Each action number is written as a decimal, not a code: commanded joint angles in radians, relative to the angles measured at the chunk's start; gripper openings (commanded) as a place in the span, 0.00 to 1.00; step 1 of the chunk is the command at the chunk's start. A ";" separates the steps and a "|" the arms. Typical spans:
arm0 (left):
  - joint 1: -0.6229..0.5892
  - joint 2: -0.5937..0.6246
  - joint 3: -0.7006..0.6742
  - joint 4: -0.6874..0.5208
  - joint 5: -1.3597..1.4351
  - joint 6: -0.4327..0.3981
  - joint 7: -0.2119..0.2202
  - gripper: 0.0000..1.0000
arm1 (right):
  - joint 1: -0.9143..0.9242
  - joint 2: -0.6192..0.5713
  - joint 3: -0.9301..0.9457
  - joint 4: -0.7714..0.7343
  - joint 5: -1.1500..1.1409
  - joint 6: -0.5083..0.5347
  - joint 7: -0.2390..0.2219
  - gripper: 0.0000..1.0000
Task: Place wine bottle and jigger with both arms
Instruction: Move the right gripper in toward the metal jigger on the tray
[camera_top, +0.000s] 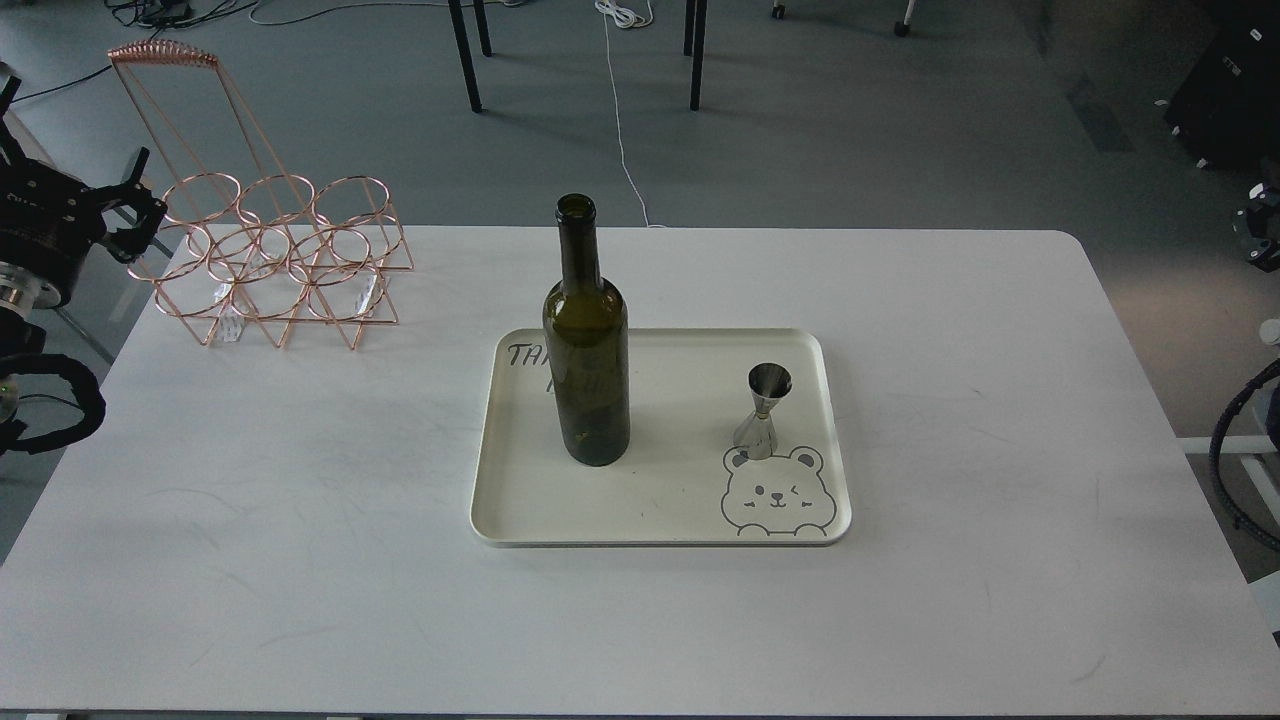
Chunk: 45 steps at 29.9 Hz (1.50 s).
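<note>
The wine bottle (588, 340), dark olive-green and without a label, stands upright on the left half of a cream tray (660, 525) at the table's middle. The jigger (765, 412), small and shiny steel, stands upright on the tray's right half, just above a printed bear face. My left gripper (143, 207) hangs off the table's far left corner, beside the wire rack, fingers spread and holding nothing. A small dark part of my right gripper (1262, 232) shows at the right edge, well off the table; its fingers cannot be told apart.
A copper wire bottle rack (280, 260) with several rings and a tall handle stands at the table's far left corner. The white table (300, 500) has rounded corners. Black cable loops hang at the right edge (1240, 470). Chair legs stand on the floor beyond.
</note>
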 joint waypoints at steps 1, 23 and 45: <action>0.000 0.023 0.002 0.000 0.000 0.000 -0.008 0.98 | -0.001 0.009 0.007 0.000 0.002 0.000 0.000 0.99; -0.029 0.026 -0.004 0.003 0.001 0.000 -0.004 0.98 | -0.178 -0.217 -0.071 0.753 -0.101 -0.306 0.000 0.99; -0.056 0.055 0.000 0.015 0.005 0.000 -0.007 0.98 | -0.220 -0.446 -0.522 1.146 -1.133 -0.970 0.000 0.99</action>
